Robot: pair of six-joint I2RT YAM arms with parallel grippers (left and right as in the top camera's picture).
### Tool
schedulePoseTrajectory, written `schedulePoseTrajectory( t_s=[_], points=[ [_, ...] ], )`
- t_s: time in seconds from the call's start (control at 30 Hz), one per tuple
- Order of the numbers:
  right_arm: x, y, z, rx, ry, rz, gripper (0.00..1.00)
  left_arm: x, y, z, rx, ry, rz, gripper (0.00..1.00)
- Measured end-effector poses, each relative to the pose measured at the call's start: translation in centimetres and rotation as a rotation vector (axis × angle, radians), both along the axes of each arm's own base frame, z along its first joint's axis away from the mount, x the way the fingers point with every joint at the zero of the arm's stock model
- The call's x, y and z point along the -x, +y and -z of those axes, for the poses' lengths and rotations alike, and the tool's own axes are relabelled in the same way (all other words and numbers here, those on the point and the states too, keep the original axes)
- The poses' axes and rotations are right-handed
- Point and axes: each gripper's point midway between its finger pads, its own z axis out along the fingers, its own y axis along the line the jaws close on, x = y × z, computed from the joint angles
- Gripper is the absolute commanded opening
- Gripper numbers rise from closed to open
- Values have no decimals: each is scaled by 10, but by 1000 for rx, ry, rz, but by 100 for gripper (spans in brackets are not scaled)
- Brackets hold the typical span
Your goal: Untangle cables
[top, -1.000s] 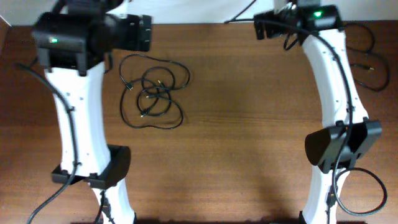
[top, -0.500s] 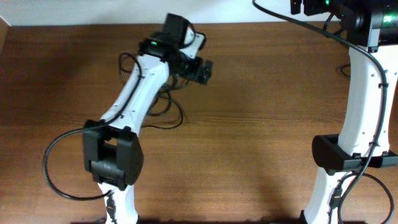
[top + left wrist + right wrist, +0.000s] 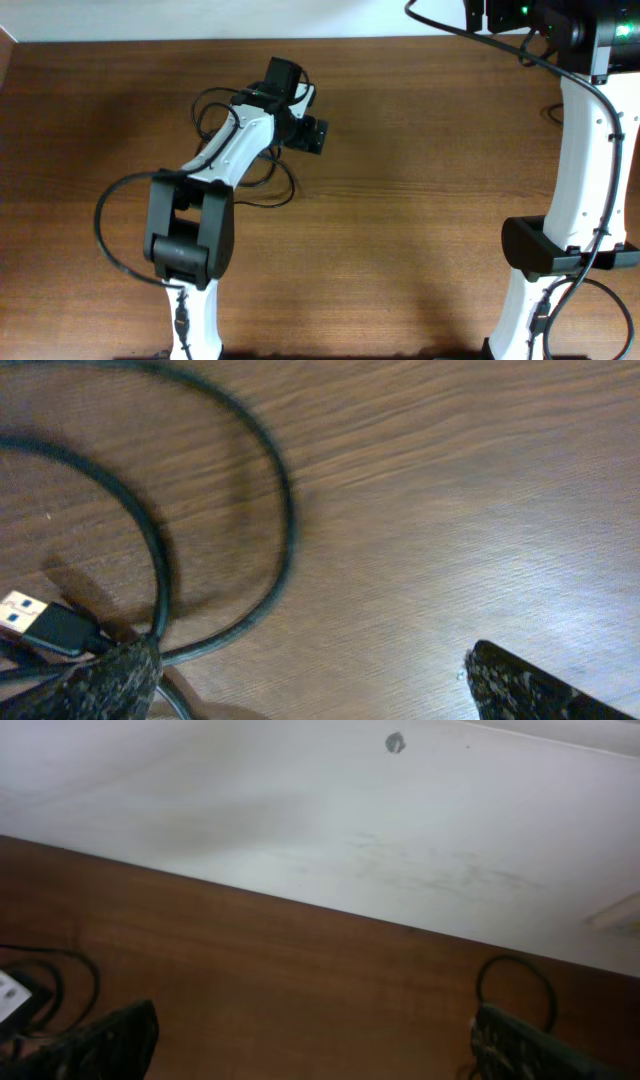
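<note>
While the left arm (image 3: pixel 240 140) reaches over the tangled cables (image 3: pixel 203 100) at the counter's (image 3: pixel 400 200) left rear, its jaws stand wide and empty. They hang over a black loop (image 3: pixel 285 520) and a USB plug (image 3: pixel 35 622). The right arm (image 3: pixel 590 120) is raised at the back right, jaws likewise wide, holding nothing.

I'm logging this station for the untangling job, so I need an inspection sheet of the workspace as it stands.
Surface: brown wooden table.
Job's things: black cable tangle, looped and overlapping; USB plug lying in it.
Clutter: nothing seen.
Grippers: left gripper open, low over the tangle; right gripper open, holding nothing.
Cables: another black loop near the wall side.
Surroundings: white wall behind the table.
</note>
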Motion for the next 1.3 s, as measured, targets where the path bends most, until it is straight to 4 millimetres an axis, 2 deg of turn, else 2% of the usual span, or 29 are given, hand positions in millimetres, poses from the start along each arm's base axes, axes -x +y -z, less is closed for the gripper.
schedulePoseTrajectory(
  t_s=[0.03, 0.07, 0.17, 0.27, 0.33, 0.37, 0.4, 0.5, 0.67, 0.73, 0.77, 0.8, 0.83, 0.87, 0.93, 1.0, 1.1, 1.17, 1.23, 1.3],
  points=[
    [1, 1, 0, -2, 2, -3, 99, -3, 10, 17, -4, 30, -28, 99],
    [0, 1, 1, -3, 3, -5, 99, -12, 17, 25, 3, 29, -53, 99],
    [1, 1, 1, -2, 6, -5, 99, -34, 16, 7, 31, -46, -68, 99],
    [1, 1, 1, -2, 6, -5, 99, -31, 4, 13, 36, -35, -44, 96],
    [1, 1, 1, -2, 6, -5, 99, -19, -6, 39, 19, 29, -19, 91],
    [1, 1, 1, -2, 7, -5, 99, -17, -13, 41, 17, 35, -7, 63],
    [1, 1, 1, -2, 6, -5, 99, -15, -17, 42, 16, 39, 2, 0],
    [2, 1, 2, -2, 11, -5, 99, -6, -12, 48, 2, 86, -4, 0],
    [3, 1, 4, -1, 20, -5, 99, -1, -10, 44, -15, 140, -5, 0],
    [3, 1, 4, -1, 23, -5, 99, -19, -16, -3, -9, 119, -5, 0],
    [3, 1, 5, -1, 23, -5, 99, -32, -20, -50, 6, 72, -5, 0],
    [4, 1, 5, -1, 25, -5, 99, -48, -25, -115, 49, -58, -2, 0],
    [4, 1, 5, -1, 28, -5, 99, -45, -23, -180, 78, -167, -4, 0],
    [4, 1, 5, -1, 26, -5, 99, -38, -20, -221, 95, -240, -6, 0],
    [5, 3, 6, -7, 32, -15, 99, -9, -9, -287, 123, -357, -11, 0],
    [5, 5, 6, -14, 33, -23, 99, 14, -8, -332, 155, -452, 0, 0],
    [5, 5, 7, -15, 35, -25, 99, 32, -29, -386, 223, -610, 50, 0],
    [6, 5, 7, -16, 38, -26, 99, 42, -38, -398, 244, -636, 74, 0],
    [6, 5, 8, -16, 42, -26, 99, 40, -58, -403, 270, -665, 106, 0],
    [4, 12, 16, -38, 64, -59, 99, 37, -59, -420, 278, -732, 93, 0]
  ],
)
